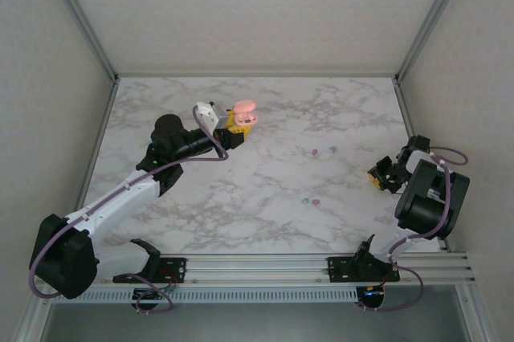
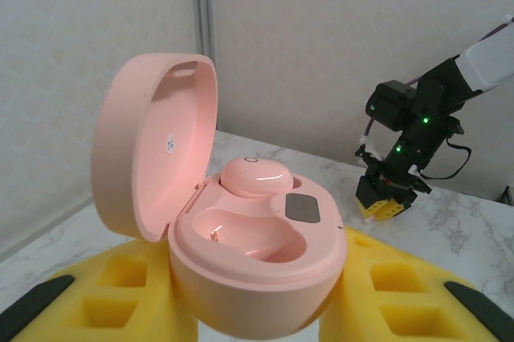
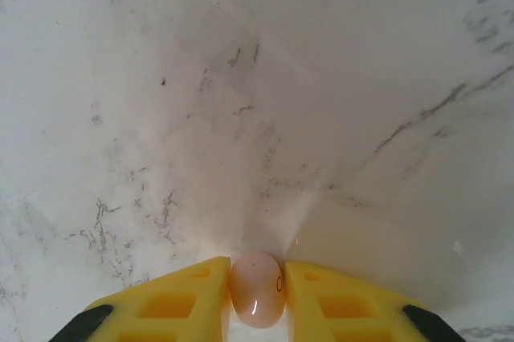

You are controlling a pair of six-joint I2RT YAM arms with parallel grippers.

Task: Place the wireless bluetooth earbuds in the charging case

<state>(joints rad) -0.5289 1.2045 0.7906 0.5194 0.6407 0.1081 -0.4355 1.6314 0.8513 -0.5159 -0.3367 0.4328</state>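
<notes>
From where I stand, the left arm reaches out over the marble surface (image 1: 265, 189) toward its far middle, and the left claw (image 1: 238, 123) is clamped around the base of a pink charging case (image 2: 257, 278), its yellow fingers (image 2: 401, 286) pressed against both sides. The case is held upright off the surface with its lid (image 2: 148, 145) swung fully open and standing up on one side. Inside, a seated earbud (image 2: 255, 176), pink like the case, sits in the far well, while the near well (image 2: 241, 234) is bare; a small dark panel (image 2: 303, 208) lies beside them. Over at the right side of the surface, well apart from the case, the right claw (image 1: 381, 177) points downward and is closed on a pink earbud (image 3: 257, 288), which is pinched between the tips of its two yellow fingers (image 3: 173, 298) and touches both. Four more tiny buds lie loose on the surface between the two arms: a purplish bud (image 1: 314, 152) just beside a teal bud (image 1: 330, 149) farther out, and a second teal bud (image 1: 305, 199) just beside a purple bud (image 1: 316, 201) nearer the arm bases.
</notes>
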